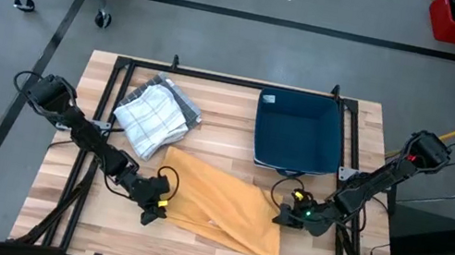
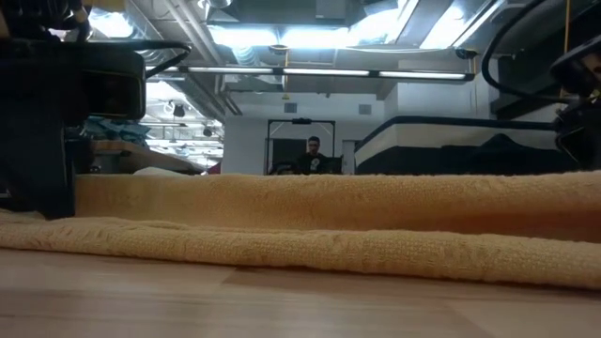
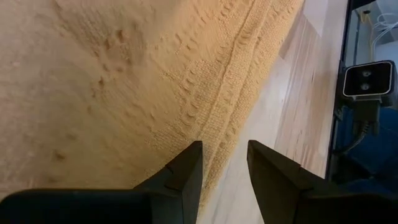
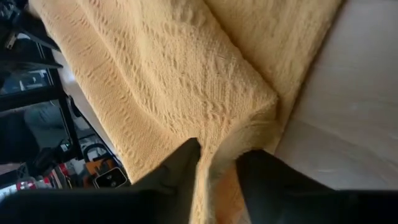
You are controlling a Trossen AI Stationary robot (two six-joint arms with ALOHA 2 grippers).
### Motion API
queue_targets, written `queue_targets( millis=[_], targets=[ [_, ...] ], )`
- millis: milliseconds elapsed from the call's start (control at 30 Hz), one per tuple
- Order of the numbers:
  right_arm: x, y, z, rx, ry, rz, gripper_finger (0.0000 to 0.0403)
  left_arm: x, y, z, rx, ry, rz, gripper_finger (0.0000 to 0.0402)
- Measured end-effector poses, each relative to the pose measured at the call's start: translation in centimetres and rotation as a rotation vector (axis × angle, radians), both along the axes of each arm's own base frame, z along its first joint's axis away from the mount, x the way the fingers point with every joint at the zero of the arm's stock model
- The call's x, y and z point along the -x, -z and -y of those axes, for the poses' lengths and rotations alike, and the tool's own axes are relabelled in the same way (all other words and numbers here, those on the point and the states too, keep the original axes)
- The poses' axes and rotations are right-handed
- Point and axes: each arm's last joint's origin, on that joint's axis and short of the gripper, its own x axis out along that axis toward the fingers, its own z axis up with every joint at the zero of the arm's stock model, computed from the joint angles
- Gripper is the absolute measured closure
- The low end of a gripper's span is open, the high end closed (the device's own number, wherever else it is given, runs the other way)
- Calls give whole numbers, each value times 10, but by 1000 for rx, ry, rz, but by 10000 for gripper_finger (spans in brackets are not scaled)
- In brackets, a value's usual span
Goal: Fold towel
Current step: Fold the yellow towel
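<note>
The right gripper (image 4: 214, 163) has its jaws pinched onto a raised fold of the yellow towel (image 1: 219, 203), with cloth bunched between the two dark fingers. In the high view this gripper (image 1: 285, 216) sits at the towel's right edge, near the front right of the tabletop (image 1: 366, 143).

The left gripper (image 3: 224, 163) has its jaws slightly parted, with a narrow gap between the fingers. They lie over the towel's stitched hem, where cloth meets bare wood; whether they actually have hold of the hem cannot be told. From above, this gripper (image 1: 155, 206) is at the towel's left edge, toward the front left.

The towel lies between the two grippers, spread at a slant across the front middle of the wooden tabletop. From table height it shows as a long, low ridge of yellow weave.

Behind the towel, a folded white checked cloth (image 1: 152, 116) rests to the left. A dark blue tray (image 1: 297, 133) sits to the right, well apart from the checked cloth. A person (image 2: 313, 156) shows far back in the room.
</note>
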Motion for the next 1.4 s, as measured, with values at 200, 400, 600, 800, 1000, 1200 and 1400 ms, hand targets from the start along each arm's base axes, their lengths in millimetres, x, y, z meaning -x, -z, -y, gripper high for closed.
queue_targets(
  millis=[200,400,600,800,1000,1200,1400],
  targets=[
    [0,0,1,57,-9,27,390,3,1,2,94,46,-75,311],
    [0,1,5,157,30,54,382,8,5,3,122,88,-174,364],
    [3,5,7,220,-12,16,388,14,8,5,123,76,-231,399],
    [1,1,-1,98,-140,14,341,15,7,9,144,76,-227,388],
    [-1,-3,-3,97,-181,62,282,16,7,10,151,73,-229,358],
    [-1,-2,-3,125,-202,70,240,9,-5,20,165,110,-36,362],
    [-4,-7,-5,164,-264,143,238,0,-28,31,222,161,265,398]
  ],
)
